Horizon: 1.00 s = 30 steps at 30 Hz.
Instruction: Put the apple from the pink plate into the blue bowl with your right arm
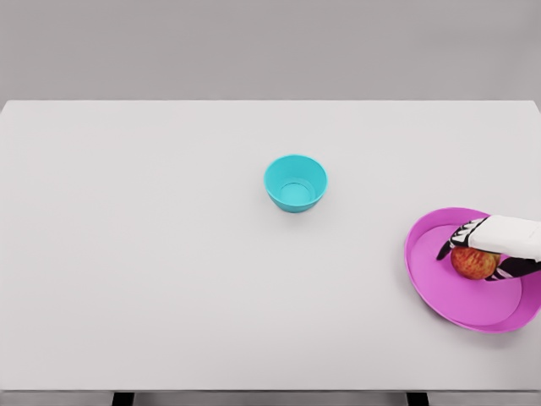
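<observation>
Closing my right robot hand [475, 250] around the apple [473, 264] is the step I judge to be in hand: the palm sits over the top of the fruit and the dark fingers [445, 248] curl down its left side, while others show at its right, so the fingers look wrapped about it. Whether the grip is already firm I cannot tell from this view. The apple sits on the pink plate [431, 279], near the plate's middle, at the right edge of the bench [169, 254].

To do this well, I would want fingers on both sides of the apple before any lift, since a round fruit can roll out of a one-sided hold. I would raise it straight up clear of the plate's rim, so the plate is not dragged. Then I would carry it left and away from me to the blue bowl [295, 183], which stands well apart from the plate near the bench's middle, and let go only once the apple is low over its opening.

Counting: one apple, one pink plate, one blue bowl, one robot hand in view. My left arm does not show.
</observation>
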Motion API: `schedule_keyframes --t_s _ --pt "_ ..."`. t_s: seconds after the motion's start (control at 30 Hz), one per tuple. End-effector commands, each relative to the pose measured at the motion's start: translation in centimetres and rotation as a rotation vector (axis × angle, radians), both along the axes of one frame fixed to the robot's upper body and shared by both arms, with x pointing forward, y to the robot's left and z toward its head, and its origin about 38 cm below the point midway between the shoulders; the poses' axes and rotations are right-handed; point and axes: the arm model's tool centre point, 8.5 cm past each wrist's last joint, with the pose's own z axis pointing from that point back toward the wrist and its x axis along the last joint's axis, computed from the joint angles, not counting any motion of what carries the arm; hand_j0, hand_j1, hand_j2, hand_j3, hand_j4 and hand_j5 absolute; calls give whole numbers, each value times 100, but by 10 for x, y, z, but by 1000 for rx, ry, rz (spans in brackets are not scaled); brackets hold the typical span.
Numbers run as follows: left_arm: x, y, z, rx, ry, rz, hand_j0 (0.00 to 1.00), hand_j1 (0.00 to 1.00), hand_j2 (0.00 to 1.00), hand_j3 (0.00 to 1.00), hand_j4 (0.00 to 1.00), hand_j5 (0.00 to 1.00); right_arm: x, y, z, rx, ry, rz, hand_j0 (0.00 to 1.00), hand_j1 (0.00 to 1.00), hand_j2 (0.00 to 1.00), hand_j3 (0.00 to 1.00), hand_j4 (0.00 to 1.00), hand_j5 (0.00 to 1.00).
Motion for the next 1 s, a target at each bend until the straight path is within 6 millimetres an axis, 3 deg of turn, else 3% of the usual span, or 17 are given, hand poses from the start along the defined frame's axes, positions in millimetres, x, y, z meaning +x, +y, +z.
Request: schedule_keyframes --t_s 0.0,0.43,0.73,0.87,0.97 --pt "-1 0 0 0 2 0 100 100 100 100 100 100 0 0 0 -1 1 0 56 56 56 56 56 56" --pt "0 0 0 0 0 0 100 100 100 100 100 100 14 3 21 8 -66 3 55 55 55 55 55 55" --pt "-1 0 0 0 2 0 100 100 100 100 100 100 40 35 40 89 -173 39 55 55 55 55 55 55" --pt "0 0 0 0 0 0 100 100 100 100 100 100 51 68 37 166 -207 76 55 55 55 55 55 55" --pt "0 0 0 0 0 0 100 100 100 100 100 100 57 81 41 200 -230 90 55 55 55 55 55 55"
